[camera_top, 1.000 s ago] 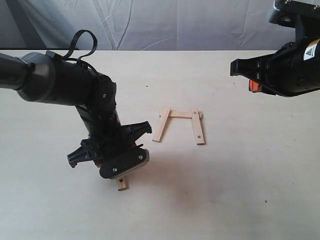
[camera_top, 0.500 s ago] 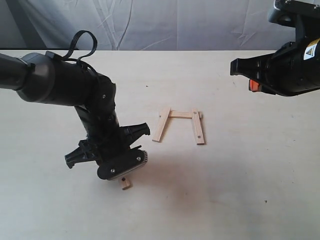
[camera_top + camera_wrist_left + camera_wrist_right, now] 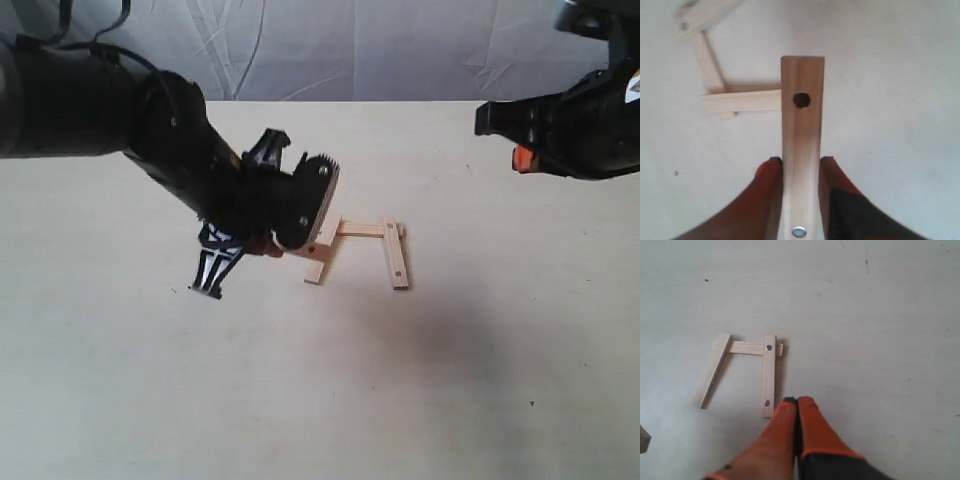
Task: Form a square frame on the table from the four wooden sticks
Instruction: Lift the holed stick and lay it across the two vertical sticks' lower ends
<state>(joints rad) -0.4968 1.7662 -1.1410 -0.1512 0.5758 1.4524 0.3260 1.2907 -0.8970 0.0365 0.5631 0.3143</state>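
Between the jaws of the left gripper (image 3: 801, 167), we are clamping the fourth stick (image 3: 802, 115) above the table (image 3: 450, 380), beside the three laid sticks (image 3: 397, 255). We are judging it light, stiff and smooth; a firm edge pinch suits. The right gripper (image 3: 797, 402) is hanging closed, empty.

Bright, even light casts only faint shadows on the table (image 3: 480, 400); the left wrist view looks soft.
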